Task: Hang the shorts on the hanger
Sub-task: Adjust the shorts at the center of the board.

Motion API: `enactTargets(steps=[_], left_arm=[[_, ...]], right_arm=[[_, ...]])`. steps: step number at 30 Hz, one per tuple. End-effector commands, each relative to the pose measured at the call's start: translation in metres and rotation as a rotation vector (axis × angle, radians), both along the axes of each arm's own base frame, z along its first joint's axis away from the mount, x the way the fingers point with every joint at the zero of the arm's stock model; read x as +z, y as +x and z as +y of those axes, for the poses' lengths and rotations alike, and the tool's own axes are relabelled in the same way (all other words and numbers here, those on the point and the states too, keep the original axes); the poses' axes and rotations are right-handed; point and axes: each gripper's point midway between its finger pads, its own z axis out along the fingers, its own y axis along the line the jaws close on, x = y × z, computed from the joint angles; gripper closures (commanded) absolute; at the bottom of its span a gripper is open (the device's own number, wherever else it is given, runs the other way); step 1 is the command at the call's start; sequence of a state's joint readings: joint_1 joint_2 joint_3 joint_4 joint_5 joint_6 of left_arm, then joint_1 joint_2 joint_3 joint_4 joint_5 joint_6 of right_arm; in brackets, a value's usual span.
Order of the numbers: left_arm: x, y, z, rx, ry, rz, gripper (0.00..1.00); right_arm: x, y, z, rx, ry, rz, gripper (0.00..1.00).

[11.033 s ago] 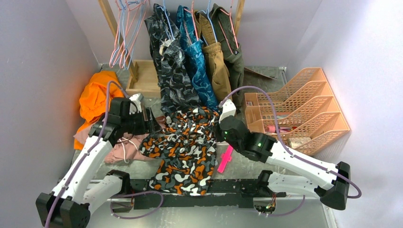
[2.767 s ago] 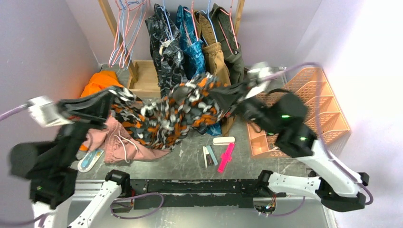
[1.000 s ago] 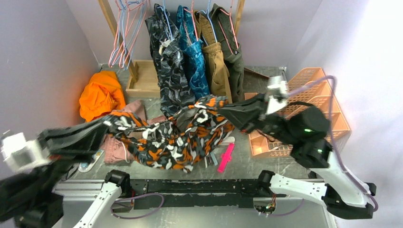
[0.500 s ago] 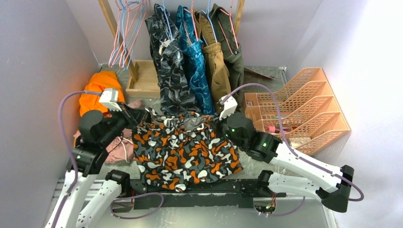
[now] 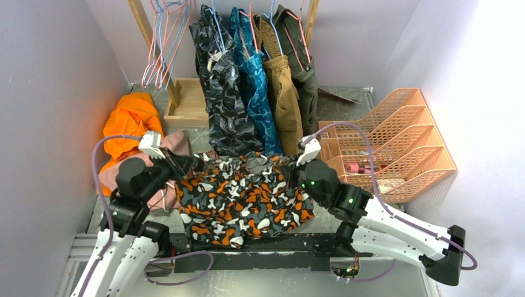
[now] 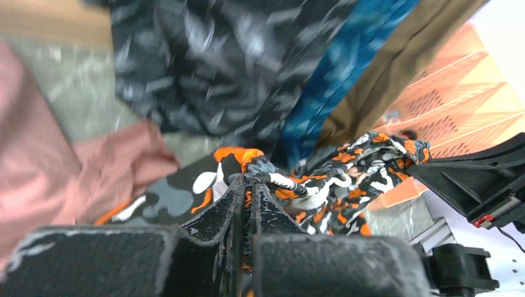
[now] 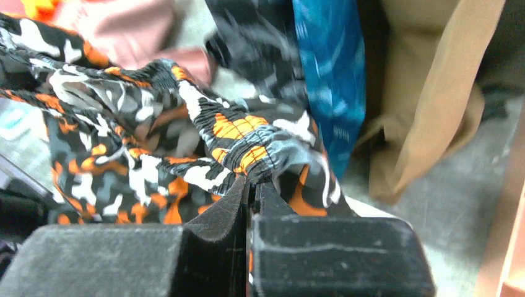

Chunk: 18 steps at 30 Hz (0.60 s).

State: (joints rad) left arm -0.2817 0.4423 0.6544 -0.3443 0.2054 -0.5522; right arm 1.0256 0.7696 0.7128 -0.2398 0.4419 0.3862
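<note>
The shorts [image 5: 244, 195], in orange, black, white and grey blotches, hang spread in the air between my two arms, their waistband toward the back. My left gripper [image 5: 189, 164] is shut on the waistband's left corner, with fabric bunched at its tips [image 6: 249, 182]. My right gripper [image 5: 294, 173] is shut on the right corner; the gathered elastic is pinched at its tips [image 7: 251, 182]. A pink wire hanger [image 5: 150, 65] hangs among light-blue ones on the rack at the back left, far from both grippers.
Grey-black camo [image 5: 223, 93], blue [image 5: 254, 80], tan [image 5: 285, 93] and dark green [image 5: 306, 68] garments hang just behind the shorts. An orange garment [image 5: 127, 124] and pink shorts [image 5: 155, 198] lie left. A wooden box [image 5: 186, 102] sits behind; an orange file rack [image 5: 396, 142] stands right.
A second ago both arms held the shorts stretched up in the air. They have come down and the shorts now hang lower, covering the small items on the table.
</note>
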Motion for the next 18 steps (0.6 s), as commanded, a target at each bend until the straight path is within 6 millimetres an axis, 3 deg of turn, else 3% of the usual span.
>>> enactTargets(steps=[1, 5, 8, 11, 15, 17, 18], left_arm=[[-0.038, -0.005, -0.004, 0.007, -0.084, 0.106, 0.93], [-0.048, -0.005, -0.009, -0.016, -0.09, 0.13, 0.93], [-0.017, 0.002, -0.003, 0.01, -0.059, 0.056, 0.93], [0.047, 0.014, 0.006, 0.048, 0.022, -0.071, 0.93], [0.166, 0.011, 0.01, 0.042, 0.072, -0.271, 0.93], [0.214, -0.002, 0.01, 0.022, 0.055, -0.378, 0.93], [0.229, -0.01, 0.01, 0.013, 0.041, -0.422, 0.93]], right_arm=[[-0.039, -0.008, 0.003, -0.013, 0.054, 0.111, 1.0], [-0.049, -0.011, 0.004, -0.006, 0.059, 0.132, 1.0], [-0.024, -0.005, 0.005, -0.006, 0.056, 0.077, 1.0], [0.039, 0.006, 0.002, -0.02, 0.054, -0.047, 1.0], [0.158, 0.005, -0.005, 0.007, 0.148, -0.227, 1.0], [0.194, -0.001, -0.009, 0.029, 0.198, -0.286, 1.0], [0.2, -0.003, -0.011, 0.035, 0.21, -0.298, 1.0]])
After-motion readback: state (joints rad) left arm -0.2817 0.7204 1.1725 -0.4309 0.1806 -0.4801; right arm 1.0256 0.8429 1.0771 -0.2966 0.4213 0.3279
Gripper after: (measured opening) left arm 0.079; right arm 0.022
